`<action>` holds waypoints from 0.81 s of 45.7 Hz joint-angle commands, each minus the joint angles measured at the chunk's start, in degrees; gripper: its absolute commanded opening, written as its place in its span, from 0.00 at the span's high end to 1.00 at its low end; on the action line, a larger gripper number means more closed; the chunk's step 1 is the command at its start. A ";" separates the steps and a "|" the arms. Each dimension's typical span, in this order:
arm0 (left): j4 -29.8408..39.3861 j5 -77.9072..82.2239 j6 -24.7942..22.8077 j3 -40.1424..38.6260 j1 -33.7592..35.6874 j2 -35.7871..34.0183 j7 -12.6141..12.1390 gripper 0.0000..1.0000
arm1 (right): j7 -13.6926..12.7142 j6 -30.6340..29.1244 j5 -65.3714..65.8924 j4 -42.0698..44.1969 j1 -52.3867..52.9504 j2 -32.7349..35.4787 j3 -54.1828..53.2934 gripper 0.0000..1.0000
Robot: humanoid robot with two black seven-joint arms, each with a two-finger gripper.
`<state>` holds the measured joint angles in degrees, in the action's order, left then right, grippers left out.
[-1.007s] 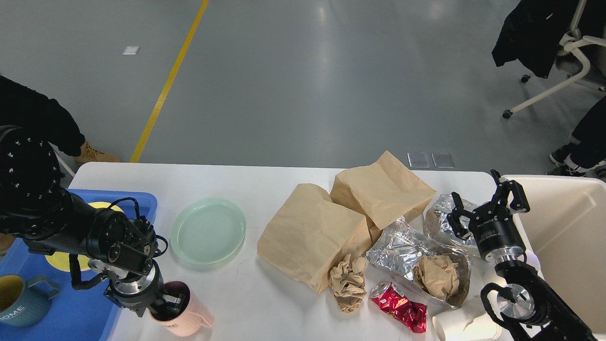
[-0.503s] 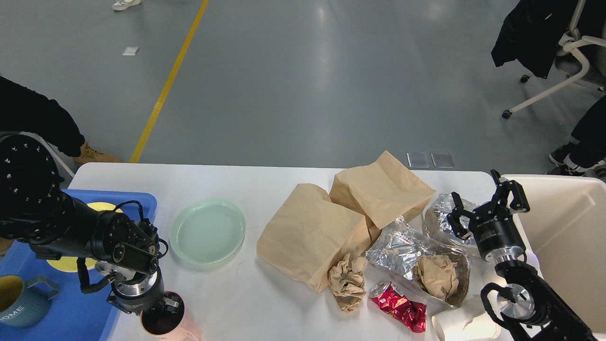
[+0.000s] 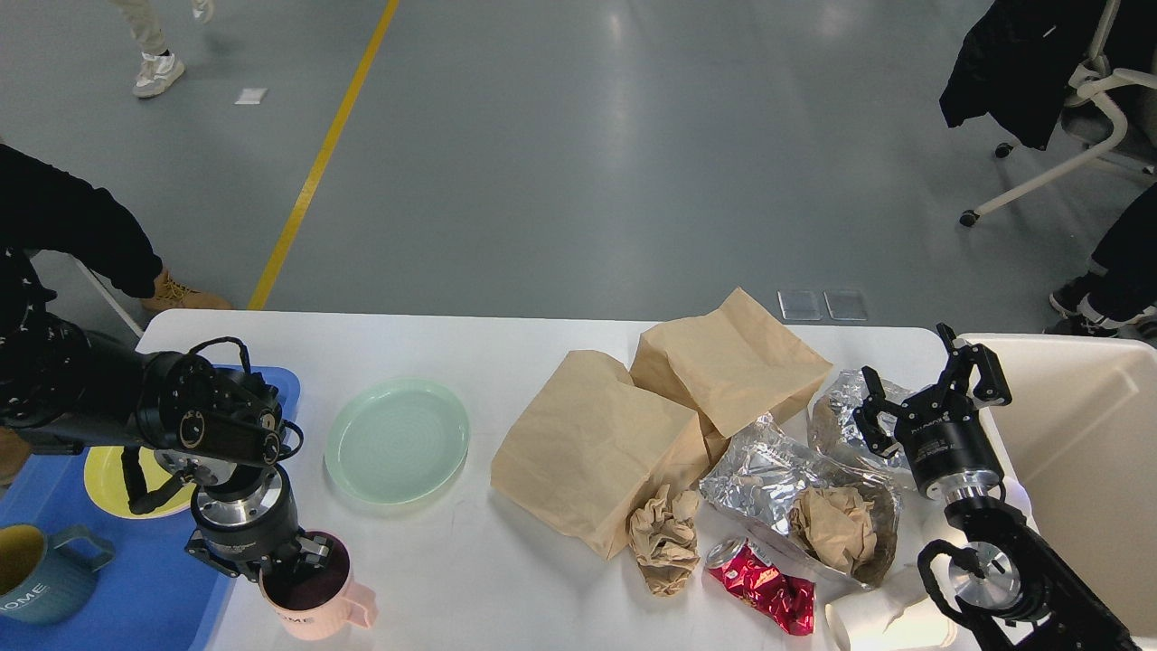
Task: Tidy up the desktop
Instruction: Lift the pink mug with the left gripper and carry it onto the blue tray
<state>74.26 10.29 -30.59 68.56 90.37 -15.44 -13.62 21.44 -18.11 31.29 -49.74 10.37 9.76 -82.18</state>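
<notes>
The white desktop [image 3: 470, 348] holds a pale green plate [image 3: 398, 440], two brown paper bags [image 3: 592, 448] [image 3: 728, 362], crumpled foil [image 3: 768, 470], crumpled brown paper [image 3: 664, 538], a crushed red can [image 3: 764, 592] and a white paper cup [image 3: 890, 619]. My left gripper [image 3: 291, 562] is shut on the rim of a pink mug [image 3: 316, 601], which I hold upright just off the table at the front left beside the blue tray [image 3: 145, 597]. My right gripper [image 3: 926, 391] is open and empty, above the foil next to the cream bin [image 3: 1085, 452].
The blue tray holds a yellow plate [image 3: 113, 479] and a blue mug [image 3: 41, 574]. A person in black stands at the table's left end. An office chair [image 3: 1076, 117] stands on the floor at the far right.
My left gripper has moved up a little with the pink mug, which went from tilted to upright near the blue tray's edge. The right arm has not moved.
</notes>
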 commanded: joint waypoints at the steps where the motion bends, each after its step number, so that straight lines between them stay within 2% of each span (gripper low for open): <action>1: 0.01 -0.09 -1.40 -0.09 1.39 -0.38 0.00 1.00 | 0.00 0.00 0.00 -0.01 0.00 0.00 0.00 0.00; 7: 0.01 -0.80 -5.18 0.00 5.25 -2.04 0.00 1.00 | 0.00 0.00 0.00 -0.01 0.00 0.00 0.00 0.00; 14: 0.10 -0.80 -13.08 0.26 12.19 -6.70 0.18 1.00 | 0.00 0.00 0.00 -0.01 0.00 0.00 0.00 0.00; 24: 0.45 -0.89 -22.05 2.02 21.86 -12.77 0.61 1.00 | 0.00 0.00 0.00 -0.01 0.09 0.00 0.00 0.00; 27: 0.45 -1.15 -24.34 3.24 24.59 -13.74 1.67 1.00 | 0.00 0.00 0.00 -0.01 0.00 0.00 0.00 0.00; 37: 0.45 -1.15 -24.41 10.10 29.08 -14.62 7.20 1.00 | 0.00 0.00 0.00 -0.01 0.00 0.00 0.00 0.00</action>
<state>74.77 9.15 -54.90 75.26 118.05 -29.91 -9.34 21.44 -18.11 31.29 -49.74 10.37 9.76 -82.18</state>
